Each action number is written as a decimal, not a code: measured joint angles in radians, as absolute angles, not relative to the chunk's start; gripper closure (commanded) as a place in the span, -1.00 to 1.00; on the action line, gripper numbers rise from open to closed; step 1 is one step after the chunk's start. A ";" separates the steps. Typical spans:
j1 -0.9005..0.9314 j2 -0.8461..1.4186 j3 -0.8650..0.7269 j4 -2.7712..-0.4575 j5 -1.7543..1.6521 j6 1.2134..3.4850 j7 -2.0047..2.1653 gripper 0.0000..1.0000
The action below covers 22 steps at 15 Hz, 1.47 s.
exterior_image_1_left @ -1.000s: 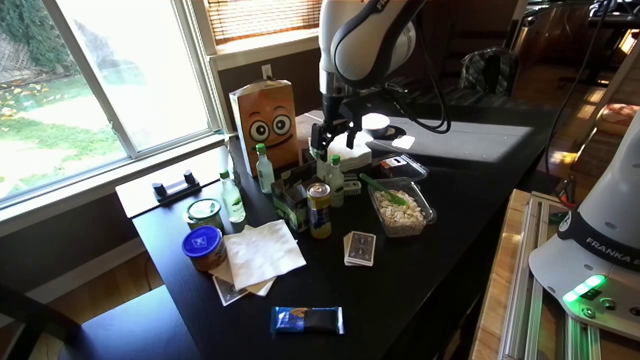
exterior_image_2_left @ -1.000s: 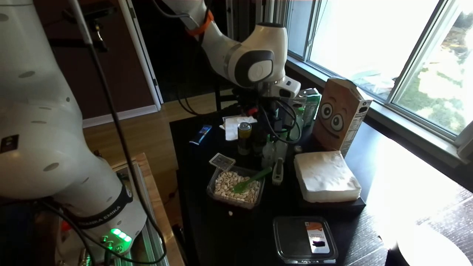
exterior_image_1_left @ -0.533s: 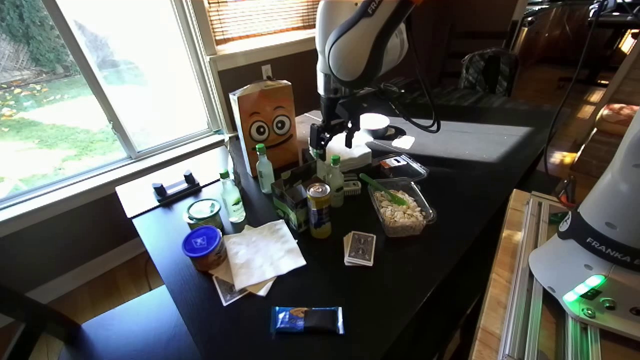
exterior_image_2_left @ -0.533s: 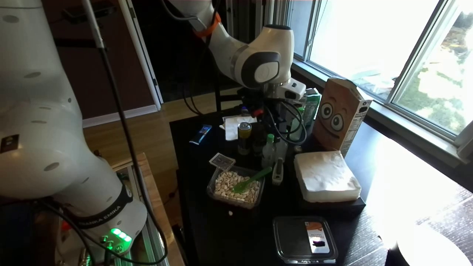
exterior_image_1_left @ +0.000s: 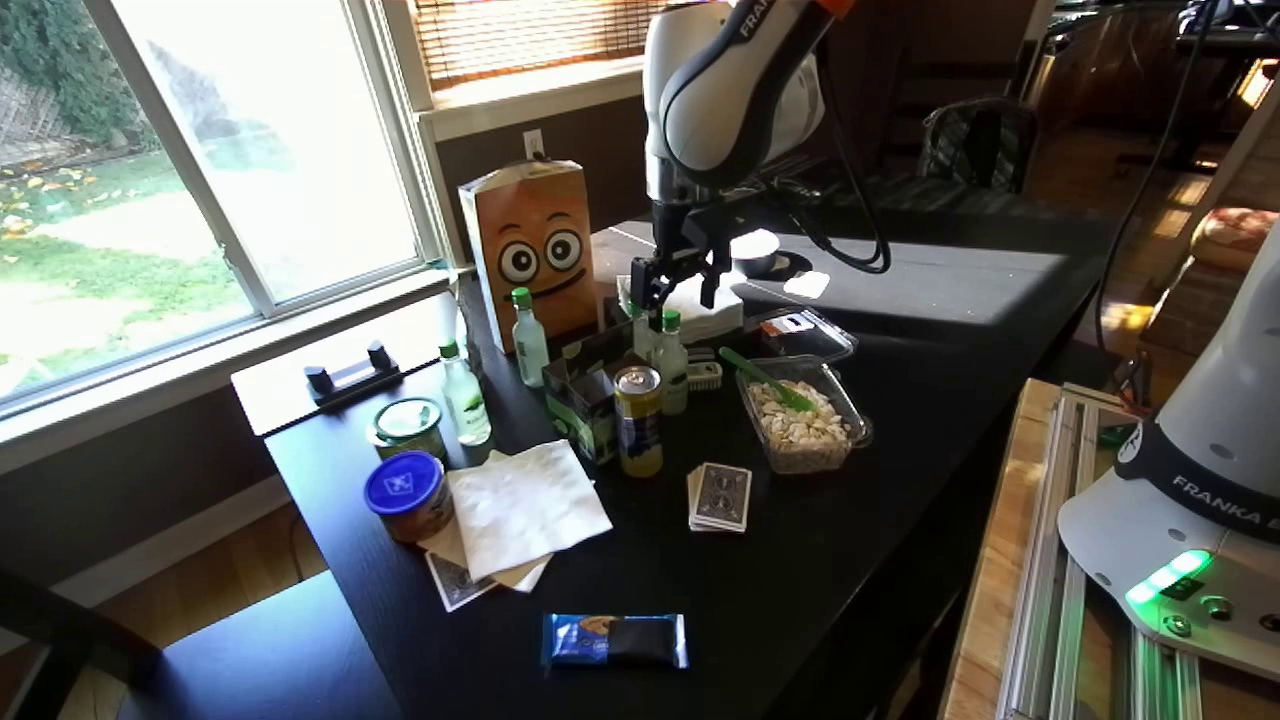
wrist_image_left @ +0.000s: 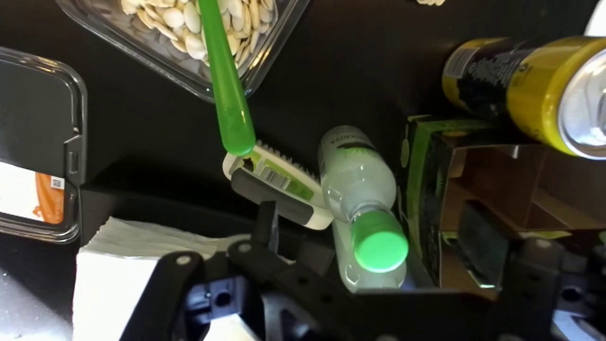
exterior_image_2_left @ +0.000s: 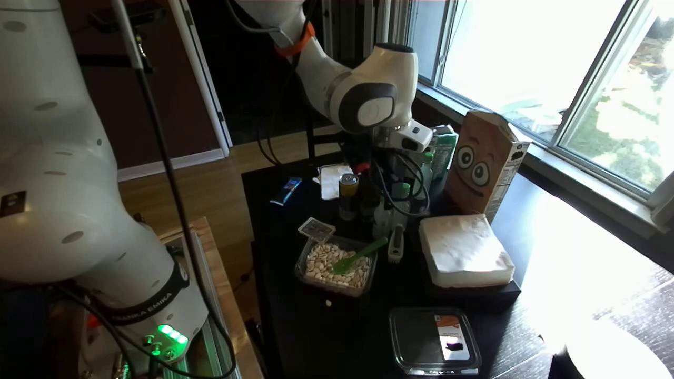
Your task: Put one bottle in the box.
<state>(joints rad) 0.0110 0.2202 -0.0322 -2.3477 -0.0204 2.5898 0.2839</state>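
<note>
Our black two-fingered gripper [exterior_image_1_left: 682, 308] is hovering, jaws apart and empty, above two pale green-capped bottles [wrist_image_left: 358, 177] standing outside the tall brown cartoon-faced cardboard box [exterior_image_1_left: 540, 228], so we are judging nothing done, with grasping and boxing one remaining.

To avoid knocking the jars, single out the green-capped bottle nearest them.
The bottle beside the green-lidded jar; the rest are farther: one by the cartoon-faced box, two near the gripper.

Hovers with gripper [wrist_image_left: 374, 233] spread wide above two bottles [wrist_image_left: 362, 182] standing just beside a brush [wrist_image_left: 279, 185] and a carton [wrist_image_left: 499, 180].
</note>
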 measured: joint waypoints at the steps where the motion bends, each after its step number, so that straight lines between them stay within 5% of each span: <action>1: 0.012 0.220 -0.028 -2.354 -0.010 2.598 0.283 -0.73; 4: 0.018 0.224 -0.018 -2.363 0.007 2.622 0.283 -0.46; 5: 0.020 0.227 -0.016 -2.364 0.007 2.631 0.284 -0.57; 13: 0.044 0.264 -0.032 -2.364 -0.003 2.715 0.319 -0.43; 19: 0.070 0.279 -0.070 -2.362 -0.007 2.722 0.347 -0.13; 22: 0.075 0.280 -0.080 -2.360 -0.009 2.722 0.359 0.18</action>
